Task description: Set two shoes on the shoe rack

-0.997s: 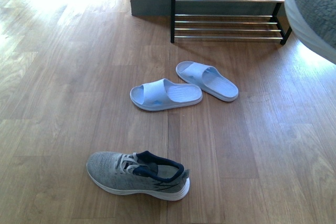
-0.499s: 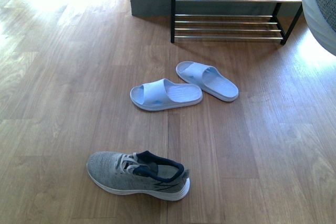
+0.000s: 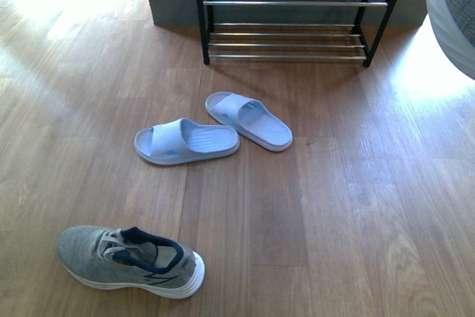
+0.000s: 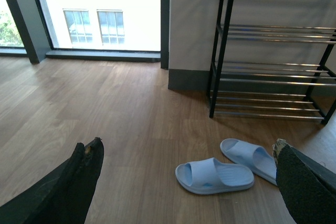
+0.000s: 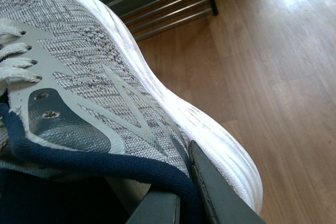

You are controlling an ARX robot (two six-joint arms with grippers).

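My right gripper (image 5: pixel 181 198) is shut on a grey sneaker (image 5: pixel 94 72), pinching its dark collar; the sneaker fills the right wrist view, and its toe (image 3: pixel 453 12) shows at the right edge of the front view. The other grey sneaker (image 3: pixel 130 261) lies on the floor at the near left. Two pale blue slides (image 3: pixel 187 141) (image 3: pixel 249 120) lie mid-floor, also seen from the left wrist (image 4: pixel 214 176) (image 4: pixel 249 158). The black shoe rack (image 3: pixel 289 42) with chrome rods stands against the far wall. My left gripper (image 4: pixel 189 182) hangs open above the floor, its dark fingers (image 4: pixel 79 182) far apart.
Wood floor (image 3: pixel 356 206) spreads between me and the rack. A white wall with a grey skirting (image 3: pixel 172 7) stands left of the rack. A tall window (image 4: pixel 100 11) lies beyond it.
The front view has swung right: rack, slides and floor sneaker all sit further left in frame. The held sneaker's toe stays at the right edge.
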